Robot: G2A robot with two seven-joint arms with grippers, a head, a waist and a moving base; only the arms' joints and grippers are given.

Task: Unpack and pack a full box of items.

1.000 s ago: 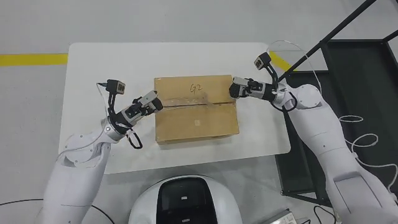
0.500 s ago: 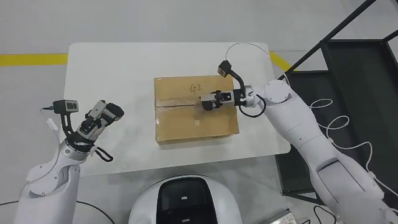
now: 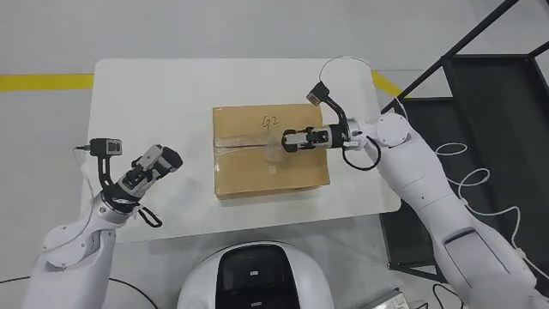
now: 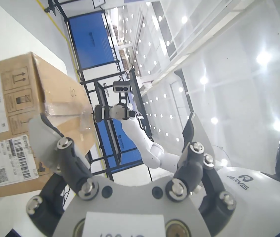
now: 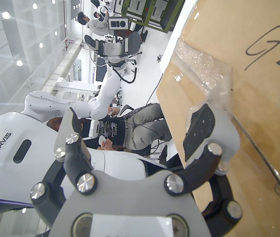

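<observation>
Box (image 3: 270, 150) first: where is it sitting?
Middle of the white table (image 3: 171, 94), flaps shut, with a handwritten mark on the far half of the top.

Sealed?
Clear tape (image 3: 249, 143) runs left to right along the centre seam. In the right wrist view it looks wrinkled and partly lifted (image 5: 204, 67). The left wrist view shows printed labels (image 4: 6, 159) on the box's left side.

Which arm is on it?
The right one. The right gripper (image 3: 290, 140) is stretched out over the top of the box, at the seam, a little right of centre.

Holding anything?
No, its fingers are spread wide with nothing between them (image 5: 137, 117). One ridged pad (image 5: 199, 129) is down by the tape on the seam. I cannot tell if it actually presses on the cardboard.

And the other arm?
The left gripper (image 3: 167, 159) is well apart from the box, over the left near part of the table. It points toward the box, fingers parted and empty (image 4: 115, 127).

Anything else around?
A black metal rack (image 3: 480, 137) stands just right of the table, and a yellow line (image 3: 43, 81) runs across the floor on the far left
</observation>
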